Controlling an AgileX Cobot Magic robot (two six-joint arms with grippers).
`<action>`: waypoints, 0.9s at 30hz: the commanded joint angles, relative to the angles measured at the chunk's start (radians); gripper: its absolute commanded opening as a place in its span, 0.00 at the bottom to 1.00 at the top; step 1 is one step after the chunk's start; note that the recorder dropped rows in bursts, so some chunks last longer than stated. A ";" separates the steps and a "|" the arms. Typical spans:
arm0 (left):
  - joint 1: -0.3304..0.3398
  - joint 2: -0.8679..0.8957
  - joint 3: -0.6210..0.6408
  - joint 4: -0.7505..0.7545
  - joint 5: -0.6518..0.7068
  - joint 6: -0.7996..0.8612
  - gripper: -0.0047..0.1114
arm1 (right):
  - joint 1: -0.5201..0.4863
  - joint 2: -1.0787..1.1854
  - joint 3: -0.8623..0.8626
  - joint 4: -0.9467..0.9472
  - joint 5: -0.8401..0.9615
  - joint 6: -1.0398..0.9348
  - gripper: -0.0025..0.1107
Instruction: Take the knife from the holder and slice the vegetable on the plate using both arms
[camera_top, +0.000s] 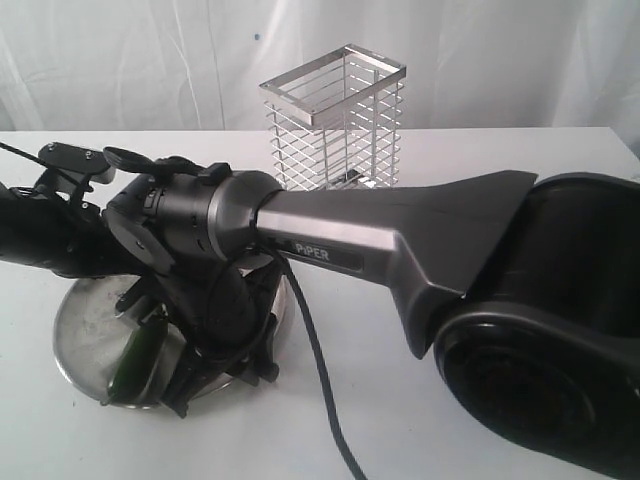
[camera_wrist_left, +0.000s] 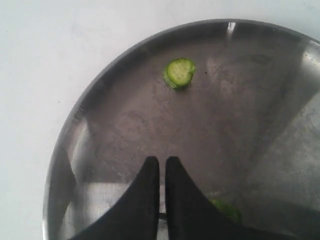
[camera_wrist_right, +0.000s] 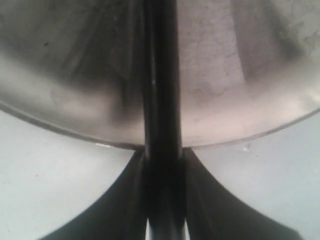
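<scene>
plate (camera_wrist_left: 75, 125) ahead of left gripper (camera_wrist_left: 160, 165) bare up to cut slice (camera_wrist_left: 179, 72); right arm (camera_top: 380, 245) overhangs plate.

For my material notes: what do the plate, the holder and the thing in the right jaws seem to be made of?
The plate looks like brushed steel: grey sheen, blurred reflections, bright rim. The holder looks like polished metal wire under a flat shiny rim. The knife, clamped in the right gripper, has a black handle with a soft gloss; coated metal or plastic, I can't tell.
</scene>
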 joint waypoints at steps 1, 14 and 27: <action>0.000 -0.028 0.007 -0.014 0.138 -0.057 0.04 | 0.010 -0.006 -0.034 0.010 -0.081 -0.020 0.02; 0.188 -0.067 0.007 -0.042 0.295 -0.225 0.04 | 0.010 -0.006 -0.034 0.010 -0.081 -0.038 0.02; 0.188 -0.067 0.007 -0.045 0.214 -0.264 0.04 | 0.009 -0.006 -0.034 -0.071 -0.081 -0.038 0.02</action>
